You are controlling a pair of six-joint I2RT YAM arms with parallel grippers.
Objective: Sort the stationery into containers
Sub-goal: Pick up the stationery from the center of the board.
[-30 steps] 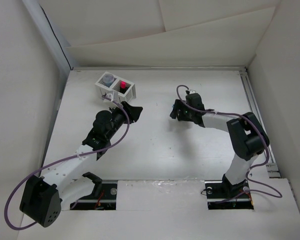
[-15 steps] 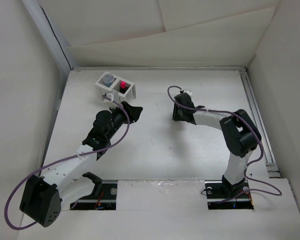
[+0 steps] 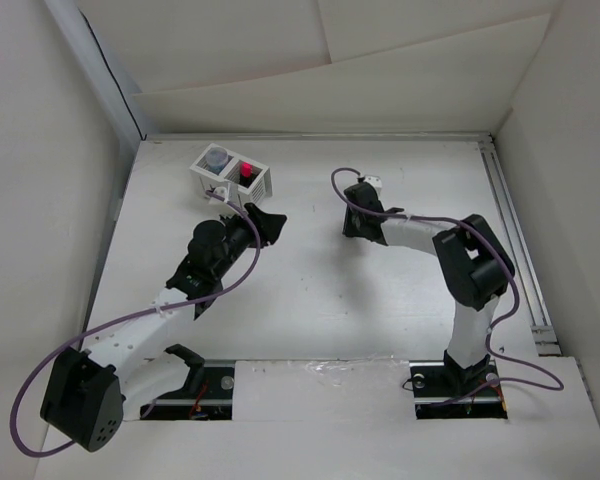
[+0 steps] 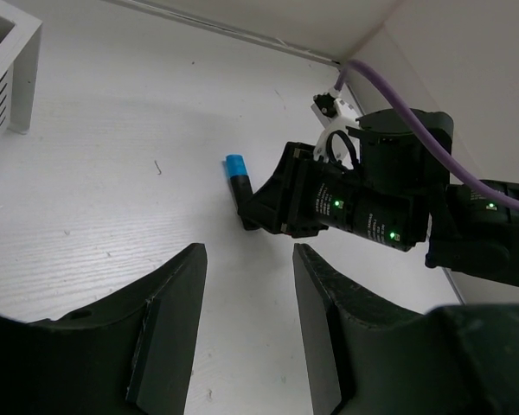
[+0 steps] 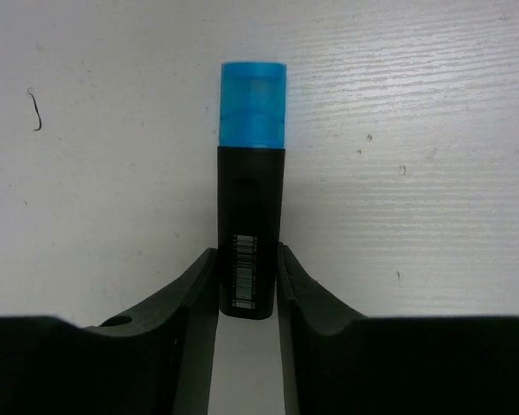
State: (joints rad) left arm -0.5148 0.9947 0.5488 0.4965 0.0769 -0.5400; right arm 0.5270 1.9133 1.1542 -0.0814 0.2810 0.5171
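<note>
We grasp the blue-capped marker (image 5: 252, 173).
Our right hand (image 5: 246, 253) pinches it on the desk (image 5: 415, 130); next we must lift it across to the organiser (image 3: 260, 186). Left hand (image 4: 246, 259) open, empty.

The marker (image 5: 251, 199) lies on the worktop (image 3: 310, 300), well right of the organiser box (image 3: 261, 187), flanked by my right claw (image 5: 245, 259).

The flat white table (image 3: 310, 290) has a small white box with mesh walls (image 3: 264, 185) standing near its far left corner. A short black marker with a blue cap (image 5: 251, 207) lies flat on the table.
</note>
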